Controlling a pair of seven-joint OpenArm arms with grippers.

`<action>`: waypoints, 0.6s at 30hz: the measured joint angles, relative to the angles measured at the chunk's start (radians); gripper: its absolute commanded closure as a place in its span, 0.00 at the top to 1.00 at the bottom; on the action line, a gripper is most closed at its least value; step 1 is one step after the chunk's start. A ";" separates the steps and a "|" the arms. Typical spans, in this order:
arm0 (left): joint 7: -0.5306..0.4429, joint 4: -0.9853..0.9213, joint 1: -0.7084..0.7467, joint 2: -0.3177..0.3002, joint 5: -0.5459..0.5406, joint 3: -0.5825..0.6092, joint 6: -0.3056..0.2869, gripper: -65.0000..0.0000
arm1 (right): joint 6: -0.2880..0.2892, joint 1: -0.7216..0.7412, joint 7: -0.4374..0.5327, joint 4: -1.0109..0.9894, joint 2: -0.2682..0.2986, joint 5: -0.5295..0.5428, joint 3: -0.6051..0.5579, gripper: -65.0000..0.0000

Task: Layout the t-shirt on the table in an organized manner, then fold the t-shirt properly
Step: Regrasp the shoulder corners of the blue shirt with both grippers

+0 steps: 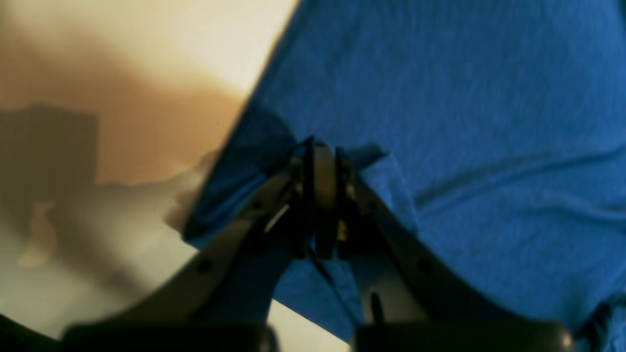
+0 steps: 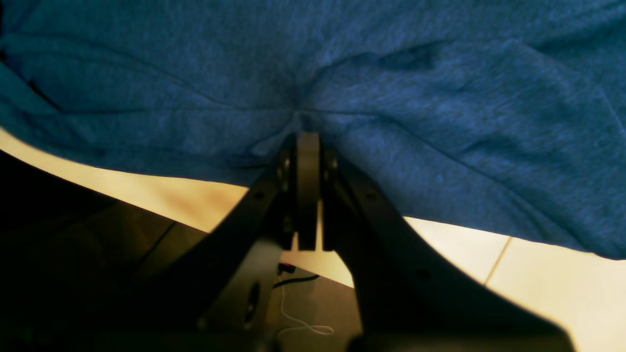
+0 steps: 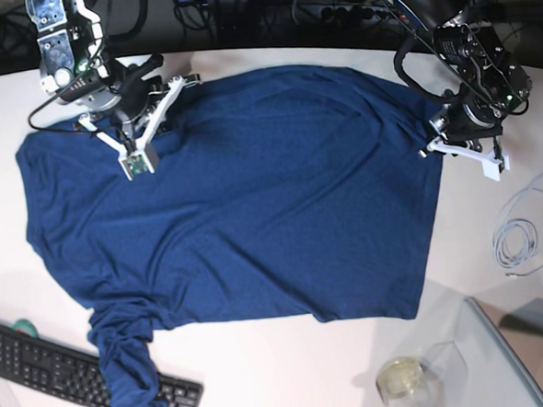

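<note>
The dark navy t-shirt (image 3: 253, 195) lies spread over the white table (image 3: 291, 368), wrinkled, with one sleeve (image 3: 125, 374) bunched at the front left. My left gripper (image 1: 323, 151) is shut on a folded bit of the t-shirt (image 1: 464, 122) at its edge, on the right side in the base view (image 3: 440, 124). My right gripper (image 2: 307, 139) is shut on a pinch of the t-shirt (image 2: 415, 107) near its edge, at the far left in the base view (image 3: 183, 82). Creases radiate from that pinch. Bare table (image 2: 547, 283) shows beside it.
A black keyboard (image 3: 41, 361) lies at the front left, with the bunched sleeve draped over its right end. A coiled white cable (image 3: 520, 234) lies at the right. A grey glass-edged stand (image 3: 506, 351) and a small round yellowish dish (image 3: 399, 377) sit at the front right.
</note>
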 measured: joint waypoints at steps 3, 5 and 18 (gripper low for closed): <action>-0.001 -0.002 0.001 0.000 0.000 0.000 0.000 0.00 | 0.000 0.000 0.000 0.000 -0.002 0.000 0.000 0.00; -0.001 -0.002 0.001 0.002 0.000 0.000 0.000 0.00 | 0.000 0.000 0.000 0.000 -0.002 0.000 0.000 0.00; -0.005 -0.095 -0.063 0.002 0.010 -0.108 0.004 0.00 | 0.000 0.000 0.000 0.000 -0.002 0.000 -0.002 0.00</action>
